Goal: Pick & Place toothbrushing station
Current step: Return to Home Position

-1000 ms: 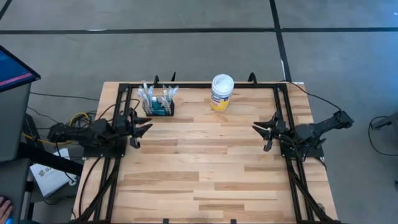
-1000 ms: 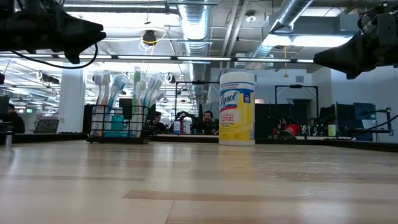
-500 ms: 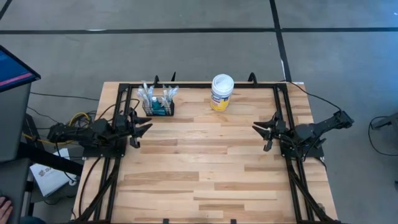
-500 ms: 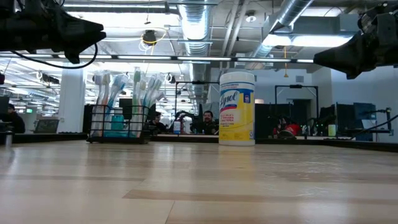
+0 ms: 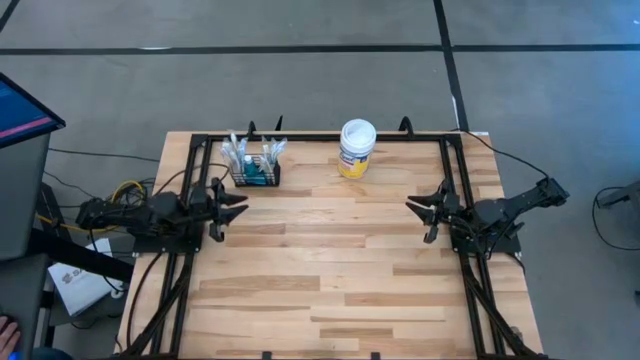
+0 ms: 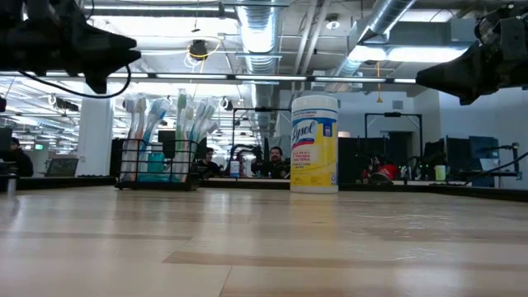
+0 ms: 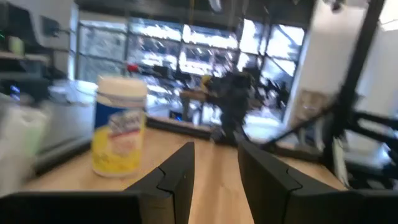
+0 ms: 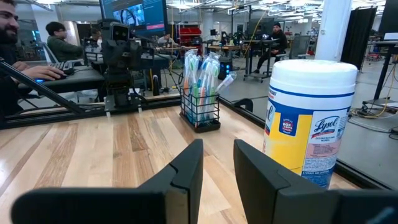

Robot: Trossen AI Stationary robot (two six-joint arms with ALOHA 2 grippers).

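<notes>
Pale wooden planks form the tabletop (image 5: 330, 280). Toward its upper left in the high view stands the small black wire-mesh basket (image 5: 255, 174), upright, with a bunch of toothbrushes (image 5: 250, 150) standing heads-up in it. Nothing touches it.

Just below and left of it in that view, the left gripper (image 5: 232, 207) has dipped a little since half a second ago. Its low-view silhouette has shifted likewise, and its own wrist picture is smeared, which suggests motion. Its fingers are parted and hold nothing. The right gripper (image 5: 420, 218), at mid-right of the frame, has not moved; its fingers are also spread and empty. With the brushes housed and both arms drawn back to their sides, the job looks only just begun, with the left arm setting out.

A white-lidded, yellow-labelled round tub (image 5: 356, 148) stands at upper centre, well apart from the basket.

From above, the layout is plain but the brush colours are not. The right wrist view shows orange, green and blue handles, and people (image 8: 59, 38) seated at desks beyond the table. The low view shows both arms hanging clear above the surface.
</notes>
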